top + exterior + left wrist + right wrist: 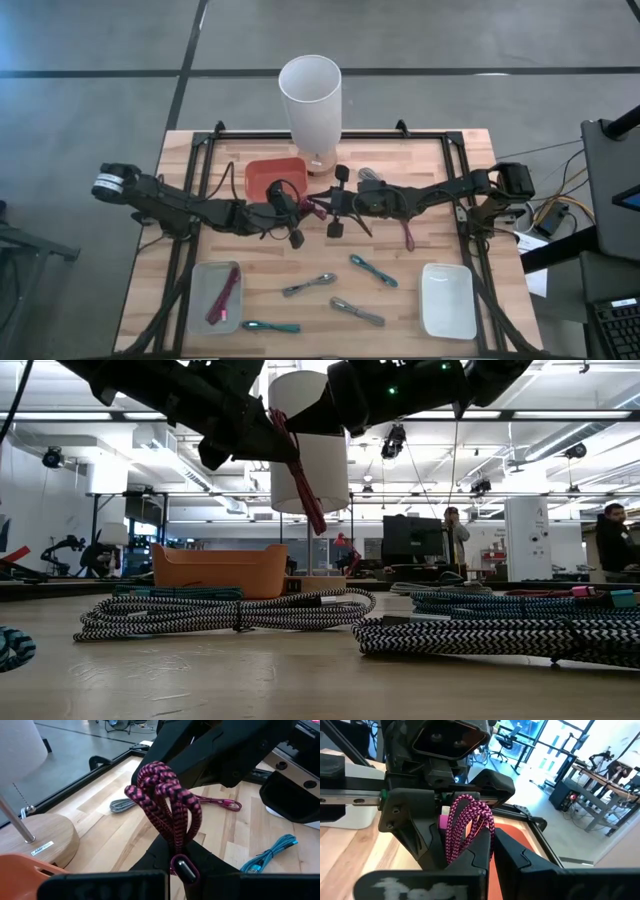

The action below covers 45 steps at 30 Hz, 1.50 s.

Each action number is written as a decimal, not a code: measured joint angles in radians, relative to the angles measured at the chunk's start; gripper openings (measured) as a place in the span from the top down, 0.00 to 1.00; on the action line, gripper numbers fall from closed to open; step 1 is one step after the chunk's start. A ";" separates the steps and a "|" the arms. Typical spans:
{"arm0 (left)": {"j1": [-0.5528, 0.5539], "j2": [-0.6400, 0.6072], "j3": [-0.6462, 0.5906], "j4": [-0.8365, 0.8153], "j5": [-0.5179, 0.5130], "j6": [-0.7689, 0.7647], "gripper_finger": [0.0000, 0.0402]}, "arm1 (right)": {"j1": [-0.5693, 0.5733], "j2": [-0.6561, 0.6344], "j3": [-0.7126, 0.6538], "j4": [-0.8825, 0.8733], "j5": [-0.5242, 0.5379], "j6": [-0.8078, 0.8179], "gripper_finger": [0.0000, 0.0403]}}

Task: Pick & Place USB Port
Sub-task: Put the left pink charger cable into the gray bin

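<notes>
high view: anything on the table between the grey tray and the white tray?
Yes, in the high view: between the grey tray and white tray lie two grey cables and two teal cables.

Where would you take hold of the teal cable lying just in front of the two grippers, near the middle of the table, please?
Grip the teal cable across the middle of its bundle, coming straight down from above. It lies flat on the table as a narrow, slanted coil, so the fingers should probably close across its short width. The space around it looks clear of the grey cables.

Lamp (311, 105) and orange bin (275, 176) behind, cables possibly crowding front
</notes>
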 joint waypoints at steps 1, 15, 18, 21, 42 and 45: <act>0.000 0.000 0.000 0.000 0.001 0.000 0.96 | 0.000 0.000 0.000 0.000 0.000 0.003 0.97; 0.000 0.000 0.000 0.000 -0.004 -0.012 0.95 | 0.000 0.000 0.000 -0.001 0.000 0.015 0.97; 0.000 0.000 0.000 0.000 -0.008 -0.013 0.95 | 0.000 0.000 0.000 -0.001 0.000 0.012 0.97; -0.001 0.000 0.000 0.000 -0.013 -0.012 0.95 | -0.001 0.000 0.000 0.000 -0.022 -0.020 0.97; -0.001 0.002 0.001 -0.014 -0.018 0.009 0.95 | -0.002 -0.004 0.002 -0.063 -0.048 0.102 0.91; -0.001 0.002 0.001 -0.045 -0.021 -0.002 0.95 | -0.002 -0.003 0.002 -0.073 -0.046 0.113 0.84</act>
